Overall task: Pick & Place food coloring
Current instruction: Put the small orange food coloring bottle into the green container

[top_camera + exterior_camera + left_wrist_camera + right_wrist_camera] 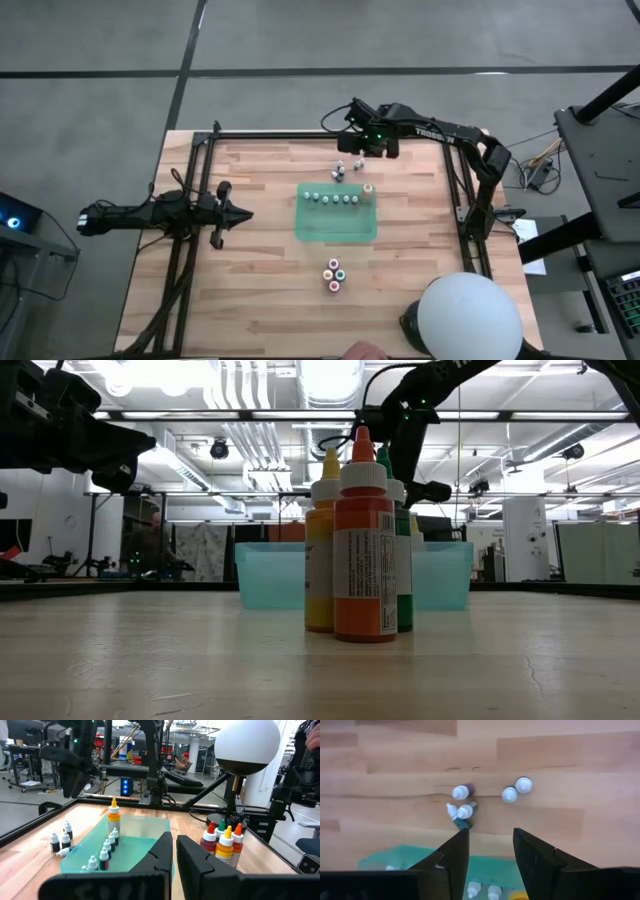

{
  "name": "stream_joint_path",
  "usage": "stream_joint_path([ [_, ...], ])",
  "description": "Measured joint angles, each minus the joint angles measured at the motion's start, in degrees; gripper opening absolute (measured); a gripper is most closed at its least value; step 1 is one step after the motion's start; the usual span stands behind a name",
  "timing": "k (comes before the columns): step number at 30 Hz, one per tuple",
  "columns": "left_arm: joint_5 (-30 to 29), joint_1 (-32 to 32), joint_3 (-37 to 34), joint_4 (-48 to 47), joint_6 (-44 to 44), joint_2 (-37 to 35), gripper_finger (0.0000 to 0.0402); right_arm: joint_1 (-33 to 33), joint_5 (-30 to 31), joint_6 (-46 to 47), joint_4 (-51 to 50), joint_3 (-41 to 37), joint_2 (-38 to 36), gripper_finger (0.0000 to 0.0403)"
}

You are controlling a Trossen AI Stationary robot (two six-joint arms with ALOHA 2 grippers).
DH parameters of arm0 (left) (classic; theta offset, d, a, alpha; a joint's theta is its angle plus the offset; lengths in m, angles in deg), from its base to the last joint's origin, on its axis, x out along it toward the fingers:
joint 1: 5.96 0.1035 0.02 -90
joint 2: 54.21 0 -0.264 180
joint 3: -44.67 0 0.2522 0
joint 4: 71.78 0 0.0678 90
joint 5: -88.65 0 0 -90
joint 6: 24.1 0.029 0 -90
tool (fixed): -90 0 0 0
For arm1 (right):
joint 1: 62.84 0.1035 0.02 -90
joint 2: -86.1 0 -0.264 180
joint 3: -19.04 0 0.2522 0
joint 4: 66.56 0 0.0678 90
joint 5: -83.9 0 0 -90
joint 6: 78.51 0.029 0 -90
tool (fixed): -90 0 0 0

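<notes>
Bottles [462,802]: tiny, light, rigid, tip-prone; grasp at cap | right gripper [490,847]: part open, empty, above them | left gripper [174,854]: closed, parked.

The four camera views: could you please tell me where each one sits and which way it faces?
High view: overhead, straight down on the table; both arms show.
Low view: table height, level past the four tall bottles at the green tray; arms overhead.
Left wrist view: over the left gripper, shut, across the tray.
Right wrist view: down past the right gripper, open, on tiny bottles.
Shared: the tray appears in all four.
</notes>
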Motion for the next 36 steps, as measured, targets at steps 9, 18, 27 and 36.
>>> stream_joint_path([
  [9,-0.01,-0.02,0.02,-0.01,0.02,-0.01,0.0000,-0.04,3.39,6.06,0.12,-0.97,0.00,0.0165],
  [18,-0.01,-0.07,0.01,0.00,0.02,-0.01,0.0000,0.59,5.97,21.17,0.25,-2.89,0.00,0.0167],
  [27,-0.01,-0.05,0.02,-0.01,0.02,0.00,0.0000,0.50,6.61,27.19,0.38,-5.23,0.00,0.0167],
  [36,0.01,-0.04,0.00,-0.01,0.00,-0.02,0.0000,-1.44,5.57,28.12,9.29,-7.61,0.00,0.0167],
])
